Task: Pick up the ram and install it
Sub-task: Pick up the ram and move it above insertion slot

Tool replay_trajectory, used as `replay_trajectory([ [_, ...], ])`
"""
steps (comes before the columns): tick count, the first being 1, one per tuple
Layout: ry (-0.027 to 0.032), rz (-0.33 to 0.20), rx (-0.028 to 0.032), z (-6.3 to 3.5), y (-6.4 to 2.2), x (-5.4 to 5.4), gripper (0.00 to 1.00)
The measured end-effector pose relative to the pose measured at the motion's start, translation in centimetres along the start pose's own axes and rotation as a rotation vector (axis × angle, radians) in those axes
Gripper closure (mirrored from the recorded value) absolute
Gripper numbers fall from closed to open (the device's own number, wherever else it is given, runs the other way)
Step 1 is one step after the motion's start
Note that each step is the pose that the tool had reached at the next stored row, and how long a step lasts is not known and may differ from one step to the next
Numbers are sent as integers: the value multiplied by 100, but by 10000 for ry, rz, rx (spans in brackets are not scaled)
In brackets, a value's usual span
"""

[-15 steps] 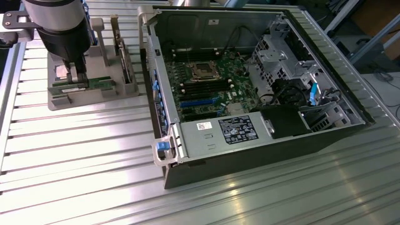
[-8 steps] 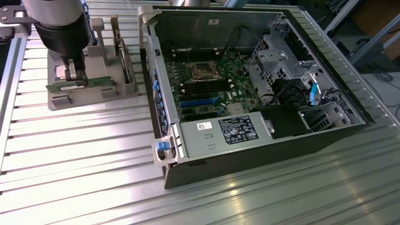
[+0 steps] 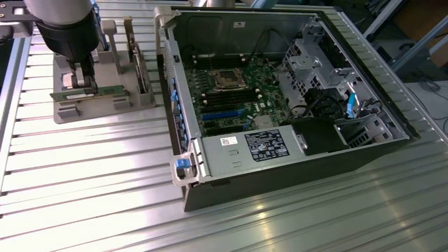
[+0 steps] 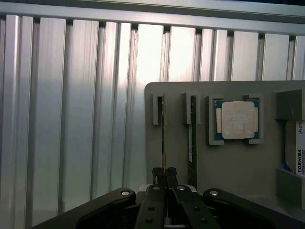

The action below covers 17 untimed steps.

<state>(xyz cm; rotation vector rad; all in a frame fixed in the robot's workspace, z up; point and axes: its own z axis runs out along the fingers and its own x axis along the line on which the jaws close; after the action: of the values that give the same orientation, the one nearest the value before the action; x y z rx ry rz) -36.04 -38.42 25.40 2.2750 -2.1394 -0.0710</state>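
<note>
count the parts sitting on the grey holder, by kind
ram stick: 2
processor chip: 1
hard drive: 1
expansion card: 1
total: 5

This looks to me like a lab or workshop for robots and computers. The table [image 3: 105, 173] is bare ribbed metal, not like one at home. A computer [image 3: 280, 89] lies on it with its side off, so I see its insides. At nine o'clock from it, a grey holder [image 3: 70, 113] keeps parts in slots: the ram [image 4: 163, 133], another stick [image 4: 192, 138], a square chip [image 4: 237, 119]. Metal frame bars [image 3: 420, 47] stand at two o'clock.
</note>
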Motion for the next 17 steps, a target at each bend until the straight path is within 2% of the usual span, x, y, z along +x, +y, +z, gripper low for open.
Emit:
replay_trajectory([
  [17,0,0,-1,-208,9,-4,88],
])
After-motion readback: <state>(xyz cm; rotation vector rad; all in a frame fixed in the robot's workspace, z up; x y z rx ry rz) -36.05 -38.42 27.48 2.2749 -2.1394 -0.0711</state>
